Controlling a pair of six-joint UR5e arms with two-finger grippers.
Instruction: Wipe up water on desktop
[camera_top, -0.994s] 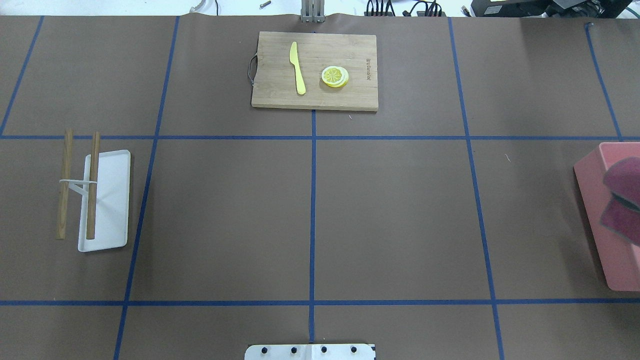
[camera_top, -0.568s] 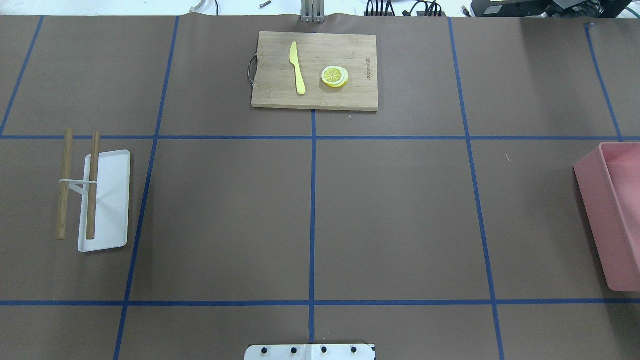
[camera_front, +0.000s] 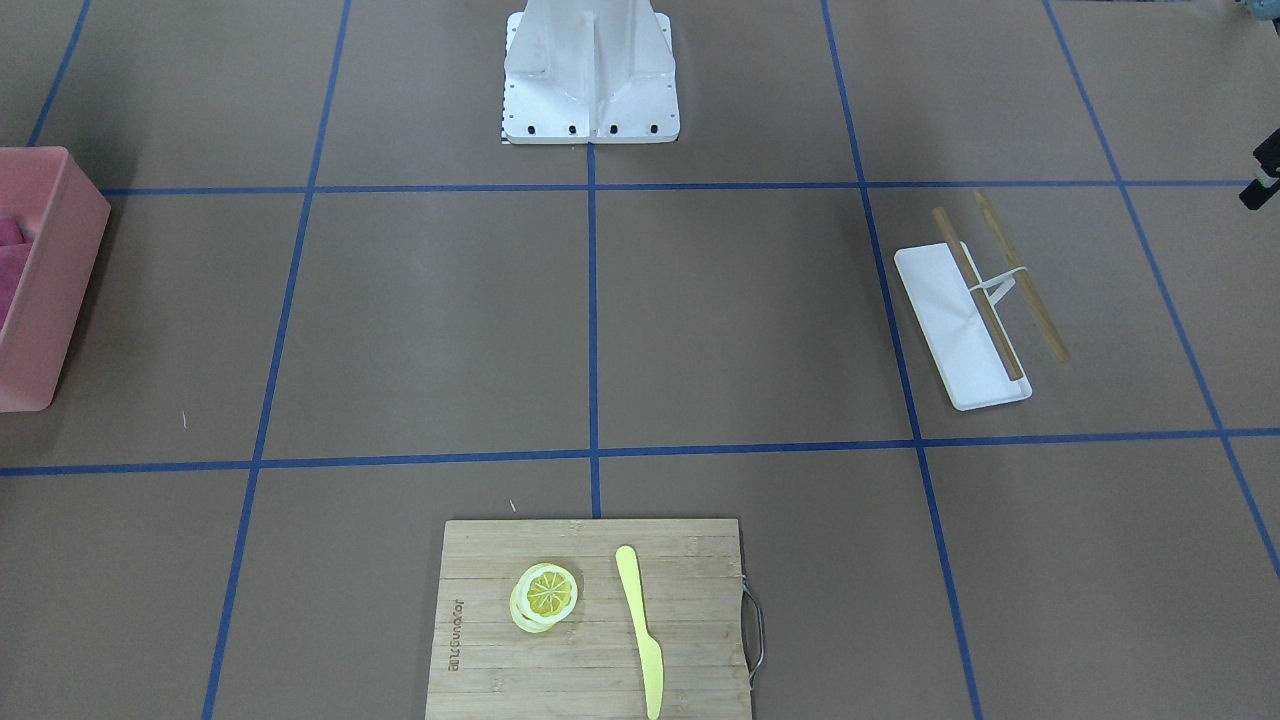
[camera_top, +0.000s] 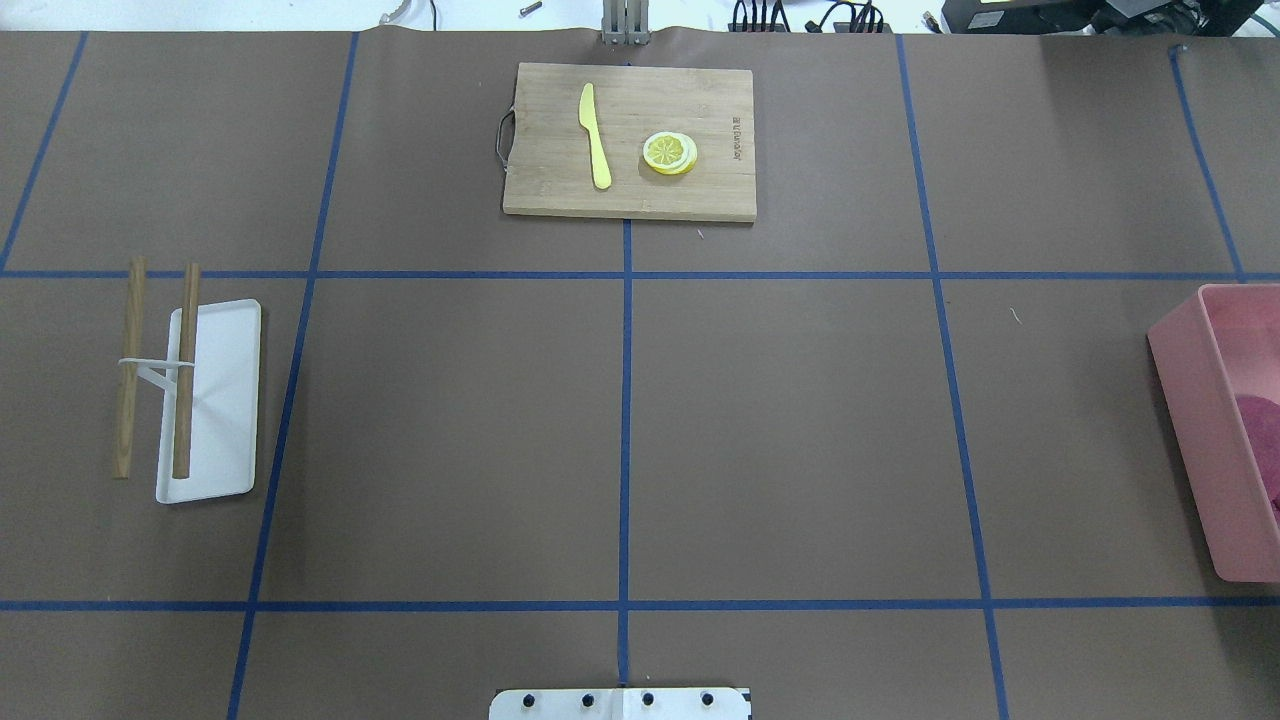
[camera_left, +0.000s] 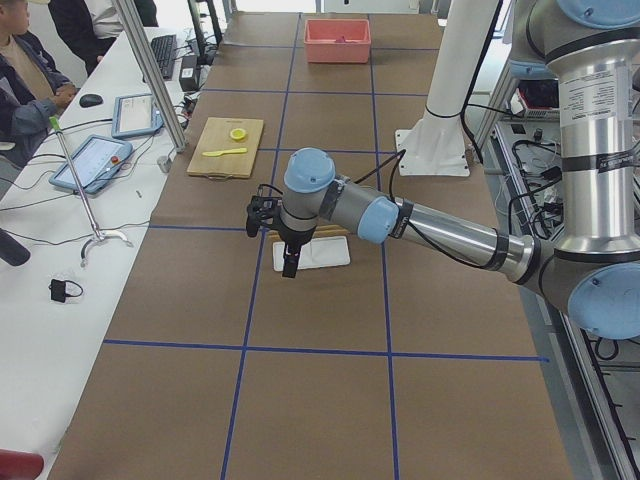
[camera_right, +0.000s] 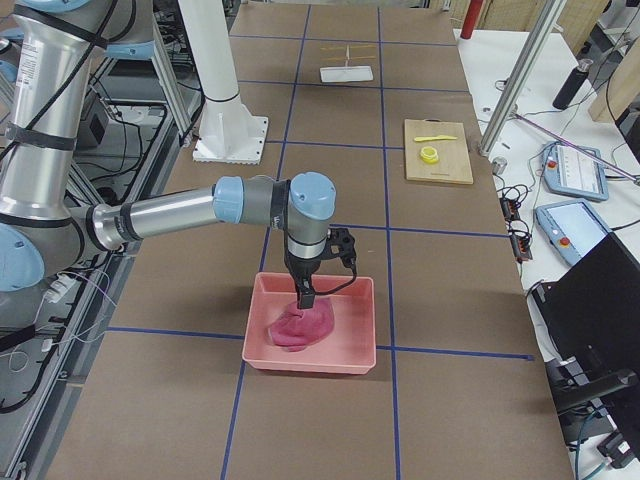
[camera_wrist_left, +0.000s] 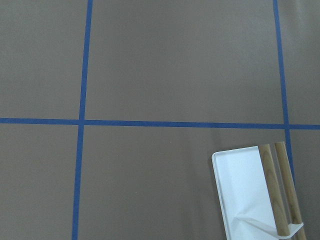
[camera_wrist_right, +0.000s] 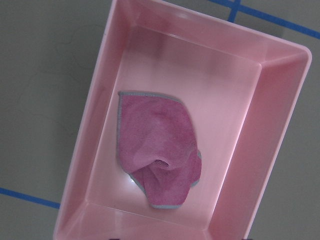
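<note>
- Overhead view: behind the robot's edge, facing forward and down over the desktop (camera_top: 800, 420) to the cutting board (camera_top: 560, 190) at the far edge.
- Front-facing view: from that far edge, steeply down toward the robot base (camera_front: 590, 70); shares the board, white tray (camera_front: 945, 310) and pink bin (camera_front: 50, 280).
- Side views: high beyond each end, looking along the table.
- Wrist cameras: close, looking down, left on the tray's corner, right into the bin.

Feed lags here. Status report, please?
Left gripper by tray, right gripper above bin; left open, unclear if right is opening. Cloth lies in bin. Desktop: no water seen, nothing blocking.
</note>
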